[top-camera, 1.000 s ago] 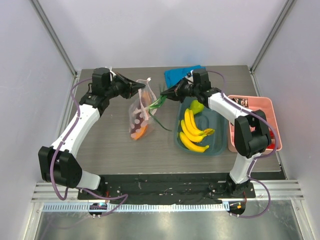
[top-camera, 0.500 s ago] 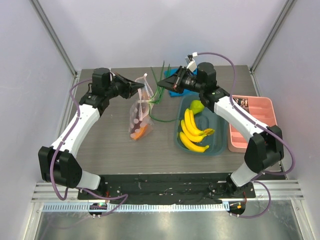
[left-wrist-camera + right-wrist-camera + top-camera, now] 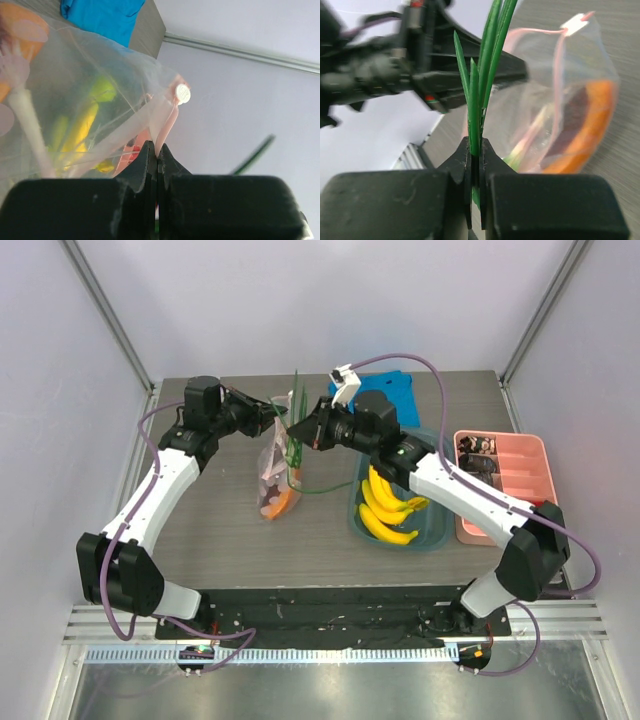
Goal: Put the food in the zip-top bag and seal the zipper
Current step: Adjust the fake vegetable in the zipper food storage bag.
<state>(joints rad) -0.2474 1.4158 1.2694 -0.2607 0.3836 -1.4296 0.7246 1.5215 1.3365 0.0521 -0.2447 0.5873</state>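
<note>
While working above the table [image 3: 220,530], leaving the teal tub [image 3: 437,538] and the banana bunch [image 3: 385,510] lying in it for a later trip, well apart from the packing.

Hanging the zip-top bag [image 3: 274,472] upright between the two arms, its bottom down at the table, with the orange-red pepper [image 3: 281,504] sitting low inside.

Pinching the bag's mouth edge with the left gripper [image 3: 157,150], fingers closed flat on the pink zipper [image 3: 167,122]. Judging a steady, high hold there essential for holding the mouth agape.

Clamping the green onion stalk [image 3: 490,55] in the right gripper [image 3: 475,147], fingers shut tight on the leaves, the pale lower end reaching down inside the bag beside the pepper.

Judging the best way onward:
- lowering straight along the bag's length
- steering the stalk toward the open side, away from the pinched strip
- letting go only after sinking most of the stalk below the rim
- tucking the long leaves in, clear of the zipper track

Watching the small white slider tab [image 3: 183,93] as well, sitting just above the left fingertips. Probably worth avoiding any snag on it, needing a clean run for sealing later.
</note>
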